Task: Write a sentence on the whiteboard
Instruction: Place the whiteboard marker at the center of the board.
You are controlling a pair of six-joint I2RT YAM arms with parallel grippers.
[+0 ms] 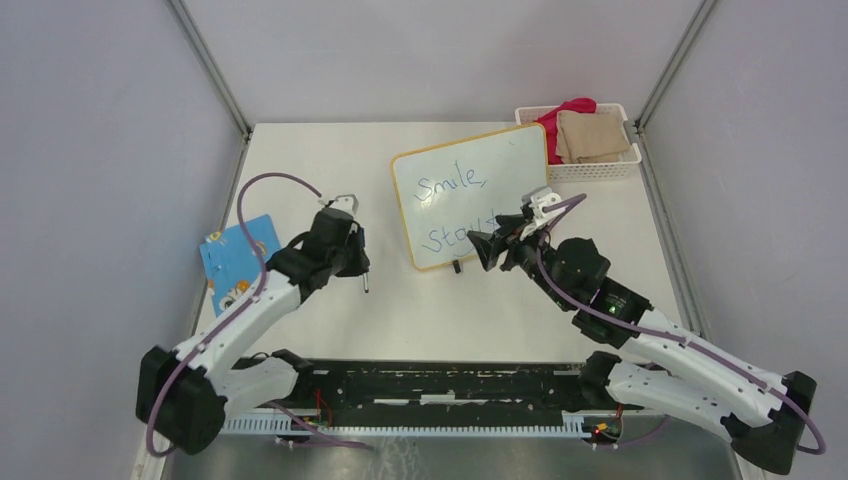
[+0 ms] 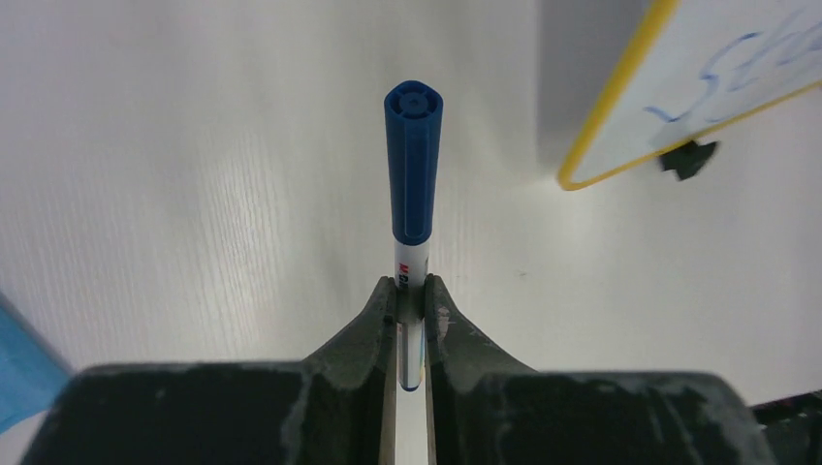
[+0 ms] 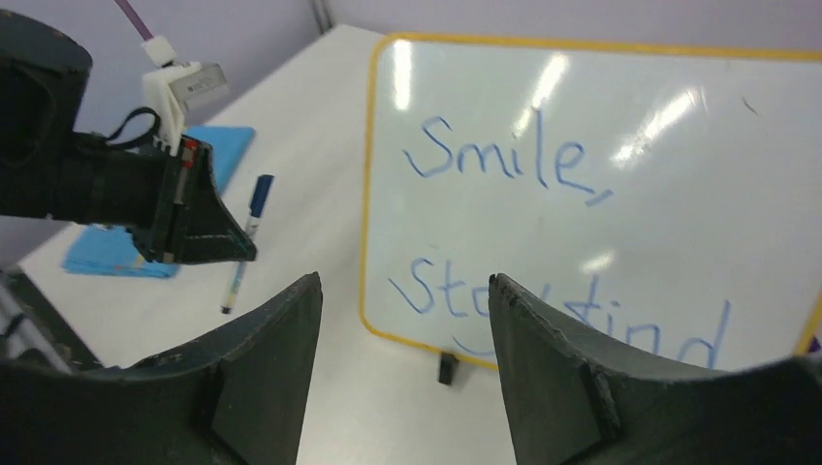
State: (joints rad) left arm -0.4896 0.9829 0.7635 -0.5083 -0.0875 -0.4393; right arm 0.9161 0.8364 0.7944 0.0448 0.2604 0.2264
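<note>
Left hand [image 2: 410, 293] pinched the marker [image 2: 413, 165], right hand [image 3: 404, 286] gaped wide at the whiteboard [image 3: 659, 194]; you needed a gentle retreat.

Whiteboard [image 3: 698, 232] — blue handwriting [image 3: 504, 160]: "Smile," above "Stay kind" (second line partly hidden) — marker [image 2: 413, 194] label unreadable.

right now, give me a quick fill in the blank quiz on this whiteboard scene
1. The left gripper is shut on a ____ with a blue cap.
2. The top line on the whiteboard reads ____.
3. The right gripper has its jaws ____, holding nothing.
4. The basket sits at the table's far ____ corner.
Missing words: marker, Smile, open, right.
</note>
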